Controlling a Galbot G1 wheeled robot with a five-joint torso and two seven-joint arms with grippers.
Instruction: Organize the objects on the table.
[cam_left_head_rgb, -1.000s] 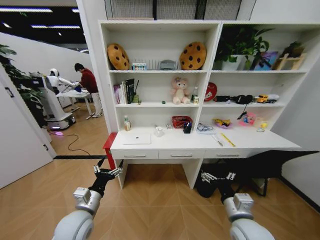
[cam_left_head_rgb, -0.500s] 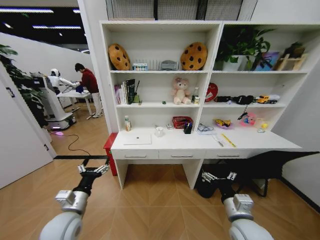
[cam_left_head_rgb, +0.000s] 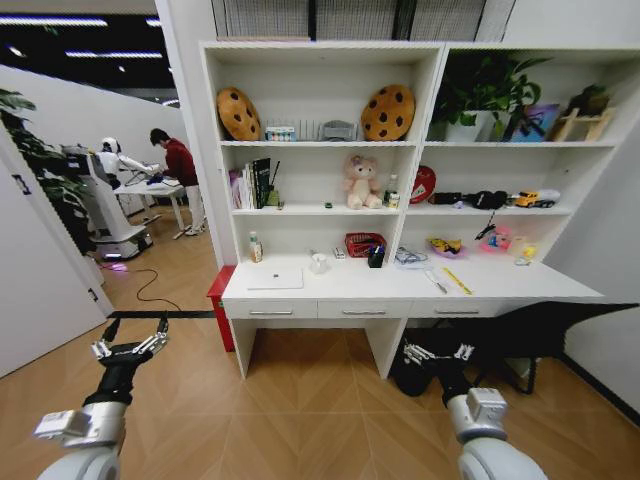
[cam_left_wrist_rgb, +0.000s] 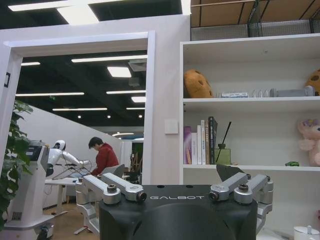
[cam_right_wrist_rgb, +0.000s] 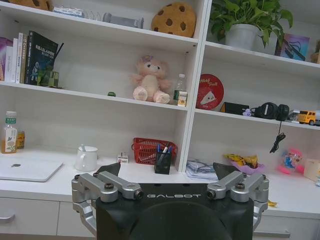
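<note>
My left hand (cam_left_head_rgb: 128, 347) has swung out toward 8 o'clock, fingers spread and empty; my right hand (cam_left_head_rgb: 437, 353) stays low at 5 o'clock, spread too. At 12 o'clock, on the long white desk (cam_left_head_rgb: 520, 285), lies the slim silver-white laptop (cam_left_head_rgb: 274, 278); farther back, the small black cup (cam_left_head_rgb: 375, 257) holds pens beside a red mesh basket (cam_left_head_rgb: 362, 243).

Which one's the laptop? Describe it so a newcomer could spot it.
Start at the long white table under the shelving and go to its left end. The laptop lies closed and flat there, between the green-capped bottle and the white cup. It is the only broad, thin slab; everything nearby is small and upright.
</note>
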